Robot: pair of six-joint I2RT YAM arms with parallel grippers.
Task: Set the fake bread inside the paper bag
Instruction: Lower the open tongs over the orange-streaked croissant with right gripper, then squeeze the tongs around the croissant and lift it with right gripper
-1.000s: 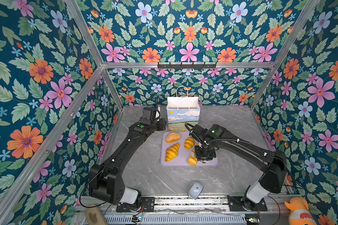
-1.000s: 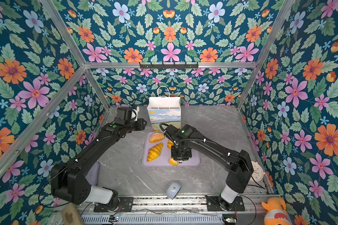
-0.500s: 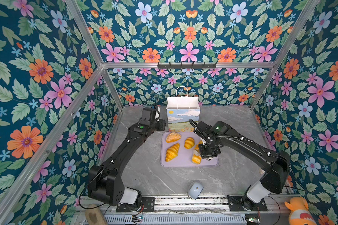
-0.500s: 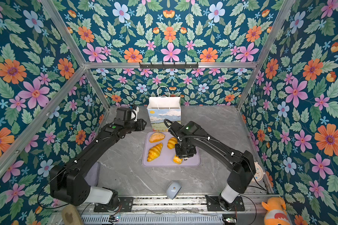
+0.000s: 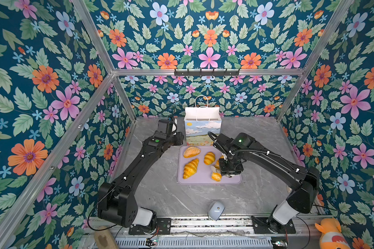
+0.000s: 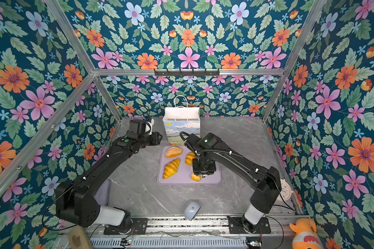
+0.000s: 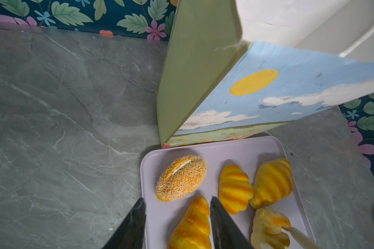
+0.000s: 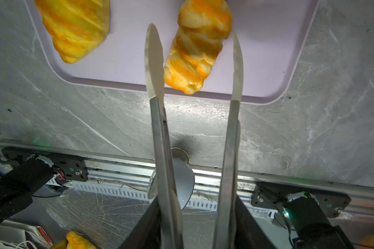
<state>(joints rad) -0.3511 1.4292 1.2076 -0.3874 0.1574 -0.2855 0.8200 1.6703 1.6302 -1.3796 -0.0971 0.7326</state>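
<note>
Five pieces of fake bread lie on a lilac tray (image 5: 231, 181) (image 7: 235, 148) in front of the upright paper bag (image 5: 202, 129) (image 6: 181, 127) (image 7: 268, 94). They are a seeded bun (image 5: 191, 151) (image 7: 180, 177), a ridged roll (image 5: 209, 158), a second ridged piece (image 7: 272, 181), a long croissant (image 5: 190, 168) and a pale croissant (image 5: 216, 176) (image 8: 195, 54). My right gripper (image 5: 230, 170) (image 8: 200, 220) is shut on metal tongs (image 8: 160, 140). Their white tips stand apart on either side of the pale croissant. My left gripper (image 5: 178, 138) (image 7: 177, 199) hangs open and empty beside the bag, above the tray.
A grey computer mouse (image 5: 216, 210) lies by the front rail. A tan block with a dark bear mark (image 5: 105, 239) and an orange plush toy (image 5: 330, 236) sit beyond the rail. A small white clock (image 6: 285, 189) rests at the right wall. Flowered walls enclose the grey table.
The tongs' tips have spread apart around the pale croissant, which stays on the tray. The right wrist has shifted a little back and to the right. The left arm has not moved.
</note>
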